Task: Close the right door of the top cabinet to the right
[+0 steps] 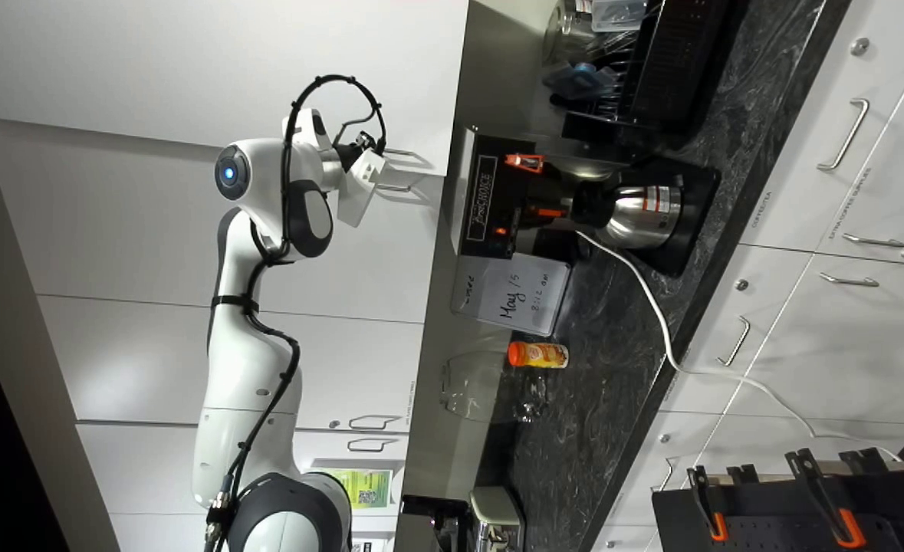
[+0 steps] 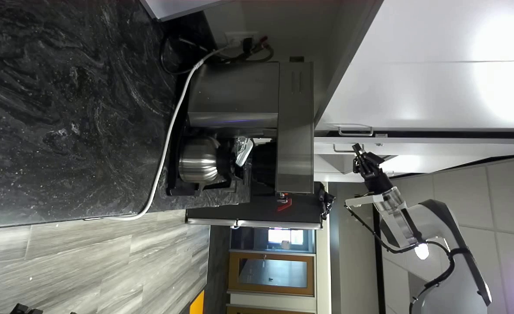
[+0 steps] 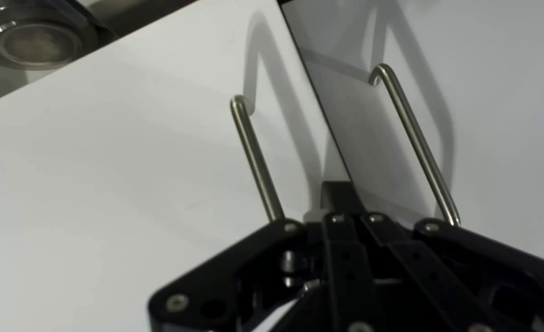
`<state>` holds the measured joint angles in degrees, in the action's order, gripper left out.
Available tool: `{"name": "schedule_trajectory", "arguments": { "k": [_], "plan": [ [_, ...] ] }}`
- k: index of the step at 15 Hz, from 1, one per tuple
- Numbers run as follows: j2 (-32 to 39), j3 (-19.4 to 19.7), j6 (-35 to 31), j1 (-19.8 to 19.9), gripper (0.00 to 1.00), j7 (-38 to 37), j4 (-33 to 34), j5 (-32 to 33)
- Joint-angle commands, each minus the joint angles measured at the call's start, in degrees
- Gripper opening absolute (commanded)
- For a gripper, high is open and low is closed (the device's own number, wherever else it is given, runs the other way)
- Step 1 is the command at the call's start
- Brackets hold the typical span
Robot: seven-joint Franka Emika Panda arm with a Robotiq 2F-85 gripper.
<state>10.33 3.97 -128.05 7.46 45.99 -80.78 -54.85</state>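
The top cabinet (image 1: 114, 215) is white with two flat doors. Both exterior views are turned sideways. The right door (image 1: 191, 61) stands slightly out from the left door, with a dark gap between them beside the right door (image 2: 448, 152) in an exterior view. In the wrist view, the right door (image 3: 115, 161) with its silver handle (image 3: 255, 152) is on the left. The left door's handle (image 3: 419, 143) is on the right. My gripper (image 3: 343, 198) is shut, holding nothing visible, at the right door's edge between the handles. It shows by the handles in both exterior views (image 1: 375, 146) (image 2: 357, 158); contact is unclear.
Below the cabinet, a coffee maker (image 1: 490, 199) with a steel carafe (image 1: 643, 216) stands on the dark counter (image 1: 613, 360). A dish rack (image 1: 628, 77) is beside it. A whiteboard (image 1: 509, 295) and an orange-capped bottle (image 1: 540, 355) stand on the other side.
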Motion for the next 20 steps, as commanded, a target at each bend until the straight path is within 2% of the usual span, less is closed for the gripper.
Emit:
{"name": "schedule_trajectory", "arguments": {
  "k": [1, 5, 8, 14, 17, 20],
  "plan": [
    [4.4, -0.3, -0.9, -0.3, 0.00, 0.4, 5.9, 0.8],
    [6.7, -0.3, -0.5, -0.5, 0.00, 0.2, 8.7, 1.4],
    [5.8, -0.3, -0.4, -0.7, 0.00, 0.8, 7.8, 1.5],
    [-3.8, 1.1, 0.0, -0.2, 0.00, 0.5, -2.3, 2.1],
    [-11.0, 2.5, 1.7, 0.0, 0.00, -1.9, -9.3, 6.4],
    [-19.2, 3.4, 3.5, 0.5, 0.00, -5.7, -17.4, 13.8]
  ]
}}
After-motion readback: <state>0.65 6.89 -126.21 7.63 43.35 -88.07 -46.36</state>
